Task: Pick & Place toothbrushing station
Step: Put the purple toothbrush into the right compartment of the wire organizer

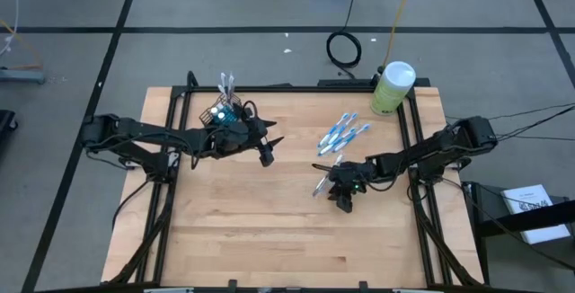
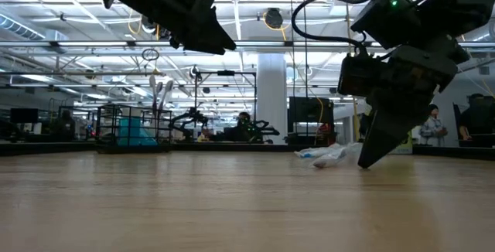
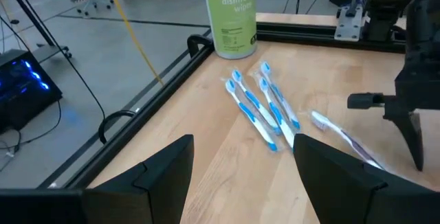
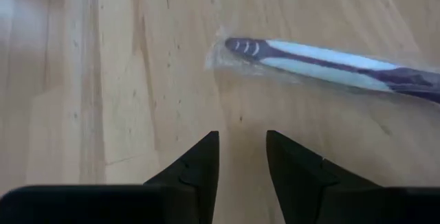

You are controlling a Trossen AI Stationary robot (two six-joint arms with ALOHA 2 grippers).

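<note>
Right gripper (image 4: 242, 159): lowered to the table top, its two dark fingers parted by a narrow gap with nothing held between them; bare wood is seen in the gap.
Nearest toothbrush (image 4: 330, 64): a purple-and-white brush in clear wrap, laid flat on the wood just ahead of the right fingertips, crosswise to them and not touched. In the high view it (image 1: 321, 185) is seen just beside the gripper (image 1: 344, 205), on its left-arm side.
Toothbrush cluster (image 1: 343, 132): several blue-and-white brushes laid side by side on the table, near the right gripper, toward the far edge; the purple-and-white brush is placed between them and the gripper.
Left gripper (image 3: 240, 169): raised above the table, fingers spread wide and empty, pointed toward the cluster (image 3: 260, 104); in the high view it (image 1: 266, 154) is well apart from the brushes.
Wire-mesh cup holder (image 1: 227, 110): set near the far left part of the table, partly covered by the left arm, with some brushes standing in it.
Green canister (image 1: 392, 88): stood upright at the far right corner, beyond the cluster.
Table (image 1: 234, 230): light wood, framed by dark rails.
</note>
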